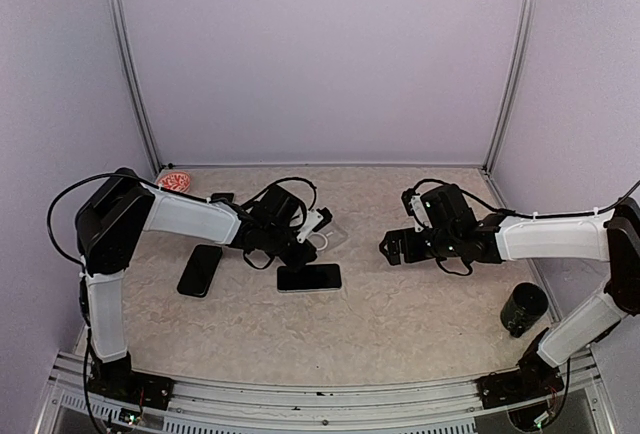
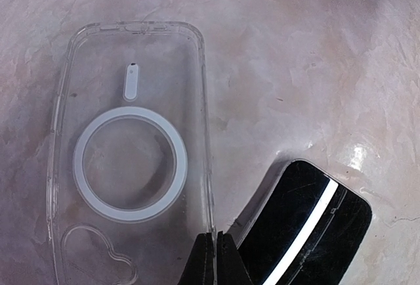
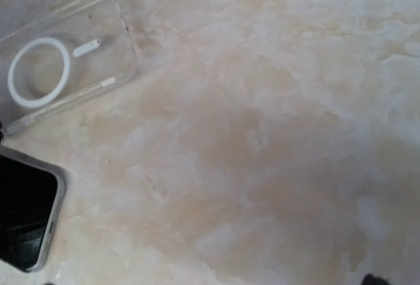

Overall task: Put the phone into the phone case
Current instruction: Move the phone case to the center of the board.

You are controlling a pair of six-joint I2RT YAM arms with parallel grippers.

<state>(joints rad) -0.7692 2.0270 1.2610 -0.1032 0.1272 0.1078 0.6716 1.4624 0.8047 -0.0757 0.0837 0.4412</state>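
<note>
Phone case of clear plastic with a white ring on its back (image 2: pixel 131 160) lies flat on the beige marbled surface (image 1: pixel 420 324), near the middle. The marbling shows straight through it. The black slab phone with a pale metal rim (image 2: pixel 308 226) lies outside the case, just beside one of its corners and at an angle to it, screen up with a bright strip of light reflected across the glass. In the right wrist view the case (image 3: pixel 65 62) sits at the upper left and the phone (image 3: pixel 26 213) at the lower left, apart from each other.

The left gripper (image 2: pixel 216 259) has its jaws pressed together, tips right at the long edge of the case. Whether the thin rim is caught between them cannot be told. The right gripper (image 1: pixel 392 248) hangs above bare surface to the right of the case, jaws spread wide, holding nothing.

A second black phone (image 1: pixel 200 270) lies further left. A round red-and-white object (image 1: pixel 175 182) sits at the back left corner. A black cylindrical container (image 1: pixel 524 307) stands near the right arm's base, its contents not visible.
</note>
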